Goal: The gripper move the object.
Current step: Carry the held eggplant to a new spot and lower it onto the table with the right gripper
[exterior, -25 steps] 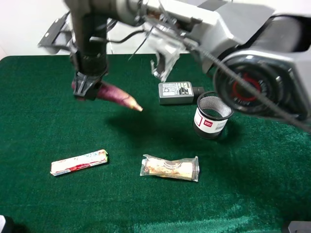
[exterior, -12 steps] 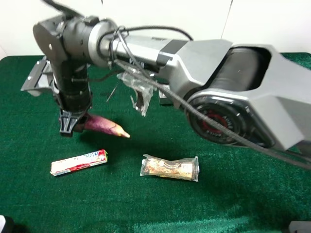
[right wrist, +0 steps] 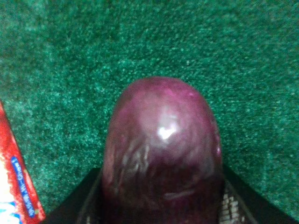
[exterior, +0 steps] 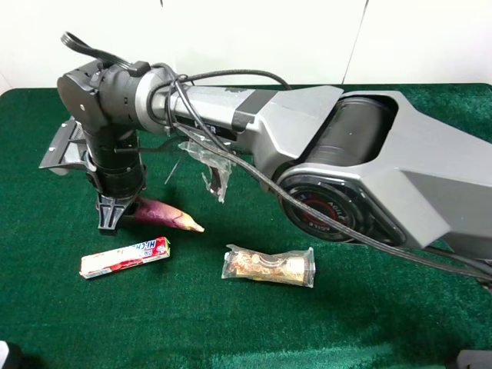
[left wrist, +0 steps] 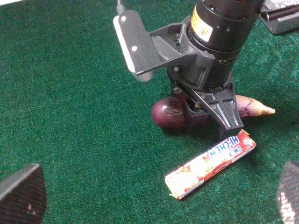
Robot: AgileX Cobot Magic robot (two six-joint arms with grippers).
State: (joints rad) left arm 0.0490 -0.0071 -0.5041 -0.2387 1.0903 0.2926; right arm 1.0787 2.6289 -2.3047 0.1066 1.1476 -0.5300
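Observation:
The purple eggplant [exterior: 165, 215] lies low on the green cloth, its cream tip pointing right. My right gripper [exterior: 115, 211], on the big grey arm that reaches across to the left, is shut on the eggplant's thick end. The left wrist view shows the eggplant [left wrist: 169, 114] held between the right gripper's [left wrist: 210, 112] black jaws. In the right wrist view the eggplant [right wrist: 161, 149] fills the space inside the right gripper [right wrist: 161, 200]. My left gripper [left wrist: 154, 193] is open and empty, hovering apart from the eggplant, with only its fingers [left wrist: 21, 193] showing.
A red-white candy bar [exterior: 125, 257] lies just in front of the eggplant, also in the left wrist view [left wrist: 210, 163] and the right wrist view [right wrist: 18, 172]. A clear-wrapped tan snack bar [exterior: 269, 265] lies to its right. A grey adapter [left wrist: 280, 16] is behind.
The right arm has come down and forward with the eggplant, from mid-air to just above or on the cloth near the candy bar. The arm now hides the adapter and the cup.

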